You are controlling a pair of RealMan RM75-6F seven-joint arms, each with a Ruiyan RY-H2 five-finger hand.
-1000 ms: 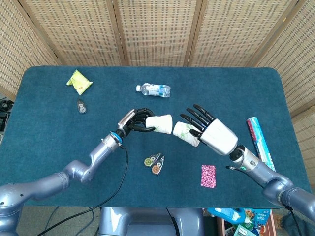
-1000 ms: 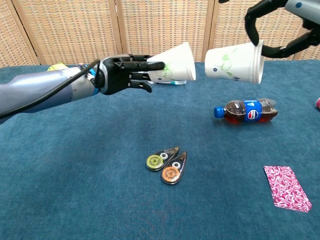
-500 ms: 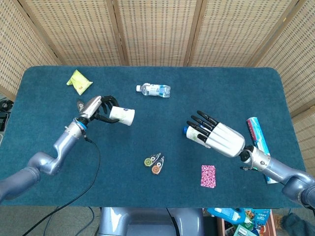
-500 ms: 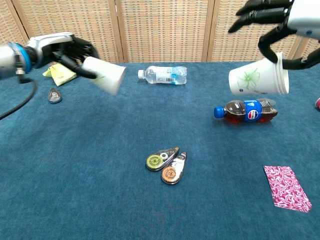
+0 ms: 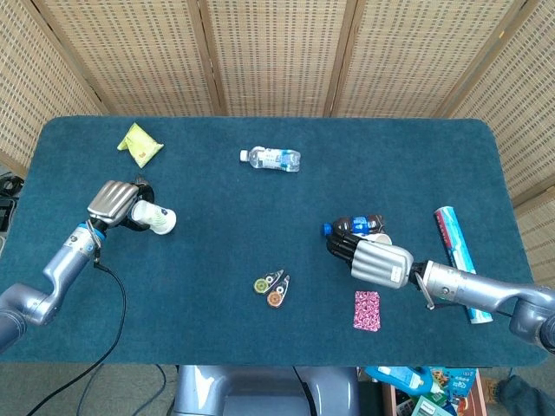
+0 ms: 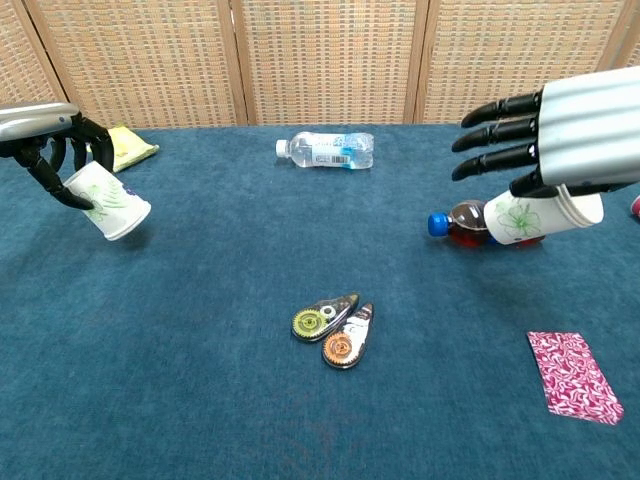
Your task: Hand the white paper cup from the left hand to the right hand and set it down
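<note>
There are a single white paper cup and a stack of nested ones, all with green prints. At the table's left side my left hand (image 5: 114, 202) (image 6: 48, 138) grips one cup (image 5: 155, 218) (image 6: 110, 201), tilted with its mouth down and to the right. Right of centre, my right hand (image 5: 375, 260) (image 6: 565, 118) holds the stack under its palm, lying sideways, with the fingers stretched out over it. In the head view that hand hides nearly all of its stack. This stack hangs just in front of a cola bottle (image 5: 358, 225) (image 6: 468, 222).
A water bottle (image 5: 270, 159) (image 6: 325, 149) lies at the back centre. Two correction tapes (image 5: 271, 290) (image 6: 335, 333) sit mid-table. A pink card (image 5: 367, 310) (image 6: 575, 377) is front right, a yellow packet (image 5: 139, 144) back left, a striped tube (image 5: 457, 247) far right.
My left hand has drawn back from the middle to the far left and dropped lower with its cup. My right hand has sunk toward the table beside the cola bottle, keeping its stack of cups.
</note>
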